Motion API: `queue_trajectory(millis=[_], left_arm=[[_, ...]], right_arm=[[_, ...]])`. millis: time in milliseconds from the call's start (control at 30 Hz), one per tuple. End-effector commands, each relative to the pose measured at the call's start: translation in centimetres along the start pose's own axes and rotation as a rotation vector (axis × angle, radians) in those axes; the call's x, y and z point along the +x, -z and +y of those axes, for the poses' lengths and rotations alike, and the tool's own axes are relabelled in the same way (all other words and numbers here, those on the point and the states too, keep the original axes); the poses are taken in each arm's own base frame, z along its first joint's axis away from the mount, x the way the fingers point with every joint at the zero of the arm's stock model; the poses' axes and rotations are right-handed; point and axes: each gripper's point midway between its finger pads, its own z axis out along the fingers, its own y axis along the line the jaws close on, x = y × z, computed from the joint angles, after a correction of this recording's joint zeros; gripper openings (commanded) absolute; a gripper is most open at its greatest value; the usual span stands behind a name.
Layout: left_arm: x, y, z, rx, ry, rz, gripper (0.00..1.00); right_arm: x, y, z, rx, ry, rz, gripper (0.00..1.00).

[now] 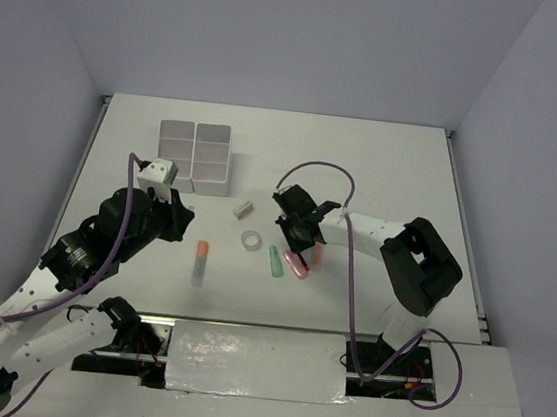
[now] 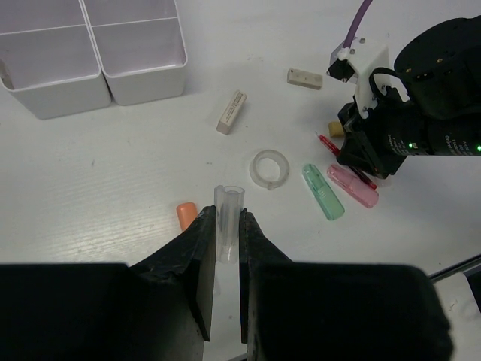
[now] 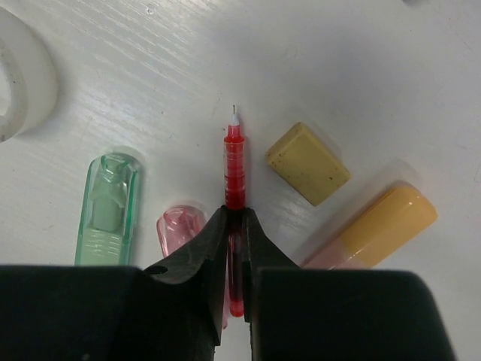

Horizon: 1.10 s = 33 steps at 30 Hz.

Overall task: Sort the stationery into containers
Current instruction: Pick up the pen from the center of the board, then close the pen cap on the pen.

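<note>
The left gripper (image 2: pixel 225 213) is clenched on a slim clear plastic tube (image 2: pixel 229 200). The tube runs lengthwise through the narrow slit between the black fingers and pokes out past their tips. Ahead of this gripper, off to the left in its wrist view, the white plastic organiser box (image 2: pixel 143 84) with square compartments stands on the white table (image 2: pixel 90 188). Just beside the tip of the finger on the left of that view lies an orange marker end (image 2: pixel 186 215), the remainder hidden behind the finger. Ahead of the tips and slightly right, the clear tape ring (image 2: pixel 255 170) lies flat. Further ahead is a beige rectangular block (image 2: pixel 231 111), and beyond it to the right a second, greyish block (image 2: pixel 304 78).

The right gripper (image 3: pixel 234 216) grasps a thin red pen (image 3: pixel 234 162). The pen's fine white tip points straight ahead of the fingers and its barrel passes back between them. In this gripper's wrist view, a translucent green marker (image 3: pixel 109 199) lies on the left, parallel to the pen and apart from it. Nearer, the rounded end of a translucent pink marker (image 3: pixel 179 226) sits just beside the finger on that side, the rest hidden under it. On the right, a pale yellow rectangular block (image 3: pixel 308 163) lies near the pen without touching it. Further right, a yellow-orange marker (image 3: pixel 383 222) lies at a slant, close to the finger on that side
</note>
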Motion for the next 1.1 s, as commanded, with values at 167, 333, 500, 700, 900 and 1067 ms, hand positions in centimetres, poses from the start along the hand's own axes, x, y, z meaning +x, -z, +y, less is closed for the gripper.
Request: queue_trajectory(millis=[167, 333, 500, 700, 900, 1067], left_arm=[[-1.6, 0.4, -0.5, 0.018, 0.045, -0.070, 0.00], [-3.7, 0.9, -1.8, 0.072, 0.140, -0.148, 0.00], [-7.0, 1.3, -4.1, 0.184, 0.260, -0.265, 0.00], [-11.4, 3.4, -9.7, 0.507, 0.358, -0.393, 0.00], [-13.4, 6.2, -12.4, 0.739, 0.406, -0.502, 0.00], [-14.0, 7.2, -13.5, 0.815, 0.384, -0.509, 0.00]], right_arm=[[-3.9, 2.2, -0.1, 0.068, 0.039, -0.071, 0.00], [-8.5, 9.7, -0.1, 0.125, 0.022, -0.252, 0.00], [-9.5, 18.6, 2.3, -0.047, -0.048, -0.490, 0.00], [-6.3, 26.3, 9.4, -0.583, -0.097, -0.744, 0.00], [-4.6, 31.0, 13.7, -0.915, -0.069, -0.802, 0.00], [-5.4, 31.6, 15.6, -1.000, -0.033, -0.800, 0.00]])
